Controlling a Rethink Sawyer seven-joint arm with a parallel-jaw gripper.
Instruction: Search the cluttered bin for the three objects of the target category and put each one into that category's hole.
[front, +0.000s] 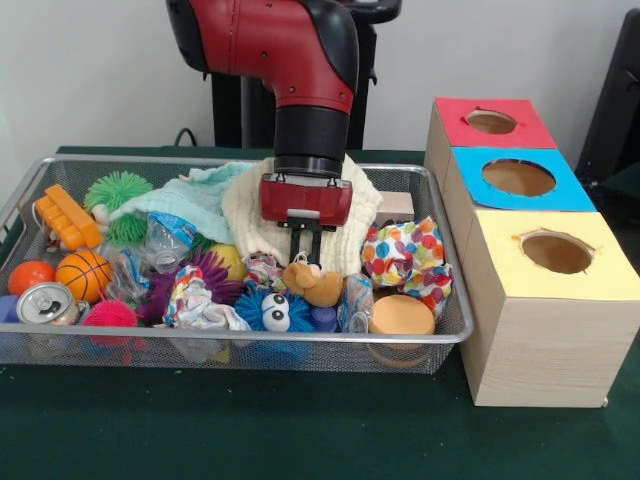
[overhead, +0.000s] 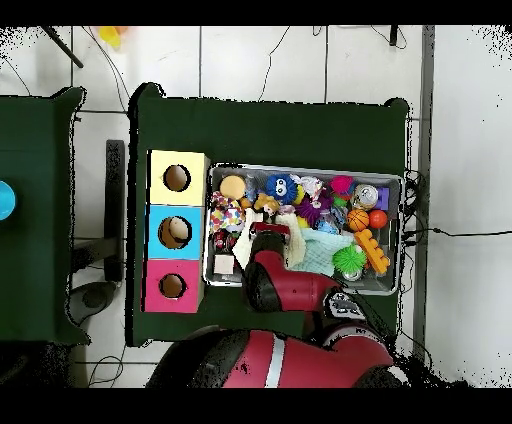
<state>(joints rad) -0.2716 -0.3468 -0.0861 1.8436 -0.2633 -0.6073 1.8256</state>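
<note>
— Pincer (front: 306, 247) first: where is it, and how do the fingers stand?

— It hangs at a slant from the red and black arm (front: 290, 60) into the middle of the wire mesh bin (front: 250, 342), just above the tan-brown teddy bear (front: 314, 283). The dark fingers reach down to the bear's head, but whether they are apart or closed on it I cannot tell (the tips blur into the clutter from the front, and the arm hides them from overhead).

— And the bear itself?

— Near the front rim of the bin, between a blue ball with googly eyes (front: 272, 311) and a round tan disc (front: 401, 315). A cream knitted cloth (front: 245, 215) lies heaped right behind it.

— Any other plush?

— None I can pick out with certainty — the rest is clutter: a small basketball (front: 82, 274), a silver can (front: 45, 303), a green spiky ball (front: 118, 190), an orange plastic block (front: 68, 217), and a polka-dot cloth (front: 405, 255).

— The holes?

— Three wooden boxes stand in a row on the green table (front: 250, 425) beside the bin: a red-topped box (front: 490, 122), a blue-topped box (front: 518, 178), and a yellow-topped box (front: 556, 253), each with one round hole in its top. Overhead, the same row touches the bin's side.
</note>
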